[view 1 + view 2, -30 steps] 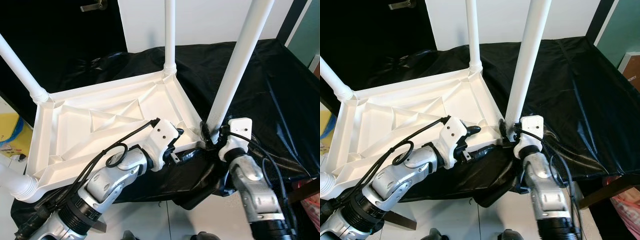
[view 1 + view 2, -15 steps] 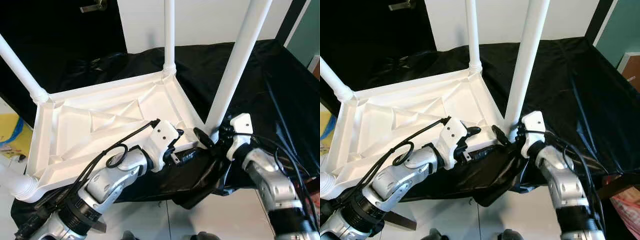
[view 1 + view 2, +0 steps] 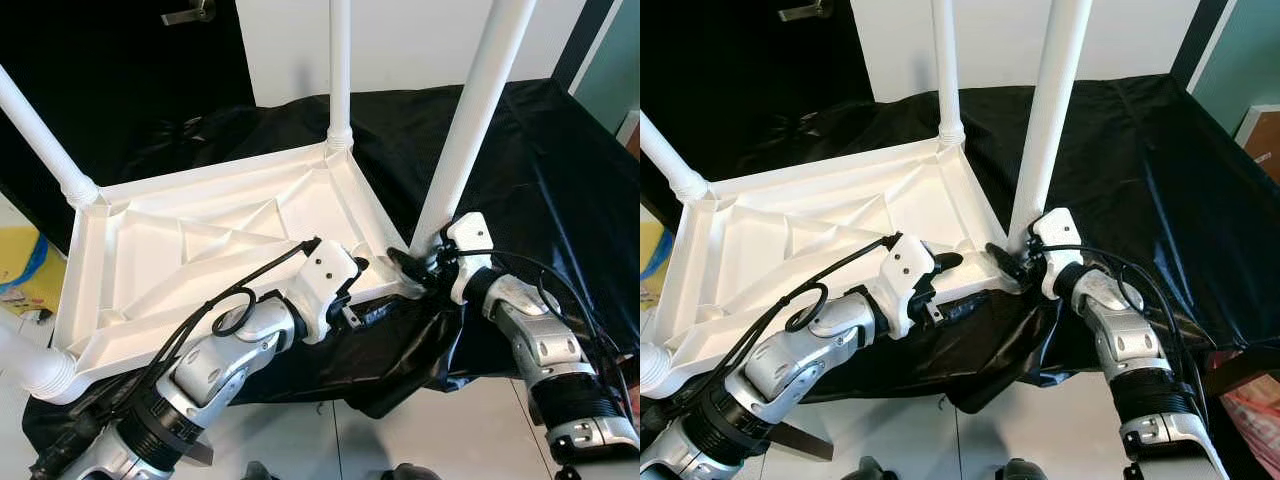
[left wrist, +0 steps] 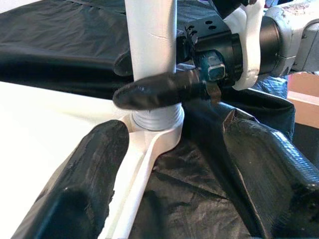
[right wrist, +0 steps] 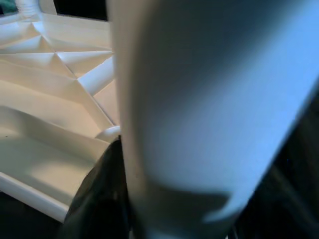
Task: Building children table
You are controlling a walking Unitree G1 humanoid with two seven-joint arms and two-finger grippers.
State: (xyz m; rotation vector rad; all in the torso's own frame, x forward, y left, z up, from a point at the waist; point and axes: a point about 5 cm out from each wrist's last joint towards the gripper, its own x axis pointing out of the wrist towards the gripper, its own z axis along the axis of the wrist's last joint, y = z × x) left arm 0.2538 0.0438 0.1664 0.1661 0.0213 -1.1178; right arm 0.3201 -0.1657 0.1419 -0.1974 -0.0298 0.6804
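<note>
Head views: bright, even indoor light, sharp throughout; soft sheen on the black plastic sheet (image 3: 540, 140); white tabletop (image 3: 200, 240) near overexposed, faint shadows in its ribs. Left wrist view: clear, near black fingers (image 4: 75, 194) soft. Right wrist view: dim, bluish cast, white leg (image 5: 209, 99) heavily out of focus.

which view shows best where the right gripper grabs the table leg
The left wrist view: the right gripper closes around the white leg just above its threaded socket. The eye views show that grip from above, smaller. In the right wrist view the leg is a blurred close-up.
</note>
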